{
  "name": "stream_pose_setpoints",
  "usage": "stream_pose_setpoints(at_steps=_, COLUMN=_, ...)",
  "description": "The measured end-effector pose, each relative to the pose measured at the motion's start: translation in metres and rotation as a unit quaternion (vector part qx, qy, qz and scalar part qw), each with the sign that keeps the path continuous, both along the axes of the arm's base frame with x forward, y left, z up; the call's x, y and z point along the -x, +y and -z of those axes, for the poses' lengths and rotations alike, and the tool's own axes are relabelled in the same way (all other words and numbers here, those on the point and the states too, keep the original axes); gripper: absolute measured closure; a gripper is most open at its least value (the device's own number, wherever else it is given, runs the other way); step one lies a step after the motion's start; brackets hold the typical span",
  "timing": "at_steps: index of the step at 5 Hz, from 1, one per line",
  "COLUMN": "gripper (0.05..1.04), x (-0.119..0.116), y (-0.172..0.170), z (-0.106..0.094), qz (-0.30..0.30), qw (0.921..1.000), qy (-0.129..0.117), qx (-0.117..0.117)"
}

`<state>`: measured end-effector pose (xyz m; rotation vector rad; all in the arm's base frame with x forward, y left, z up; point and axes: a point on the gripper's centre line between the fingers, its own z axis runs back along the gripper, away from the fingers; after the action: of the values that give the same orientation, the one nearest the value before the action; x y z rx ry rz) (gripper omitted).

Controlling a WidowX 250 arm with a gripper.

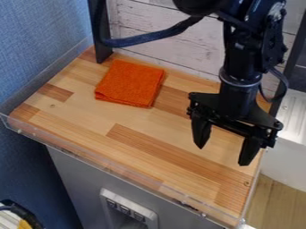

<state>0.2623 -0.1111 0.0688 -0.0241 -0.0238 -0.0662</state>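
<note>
So, from my end of the feed, closest to the camera I've got a grey panel [71, 174] with a white switch box [128, 190] on it, then a clear plastic lip [108, 166] along the front of the wooden worktop [149, 123].

Next back is my gripper [222, 155], pointing down above the worktop near the end away from the blue wall [36, 44]. The pincer is open, fingers spread wide with nothing between them. It's well apart from the cloth, so no contact there.

Further back sits the orange cloth [129, 83], flat on the wood and folded into a rough square, layers showing along its near edge. It's by the foot of a black post [101, 33], with the white plank wall [161, 36] behind.

Progress-wise, what I can call done is the folding: it looks pretty neat, no loose corner flopping out. No grasp or lift is underway. Whether anything's left to do with it, I honestly can't tell from this one view, so I'm not putting a percentage on it.
</note>
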Motion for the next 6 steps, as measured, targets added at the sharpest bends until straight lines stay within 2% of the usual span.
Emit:
stream_pose_setpoints(at_steps=2, gripper=0.085, x=-0.0008, y=0.0010, z=0.0011, qz=-0.001, qw=0.9998, qy=0.017, qx=-0.008)
stream_pose_setpoints(at_steps=6, gripper=0.085, x=-0.0046, y=0.0028, z=0.0031, qz=-0.002, qw=0.9997, qy=0.017, qx=-0.019)
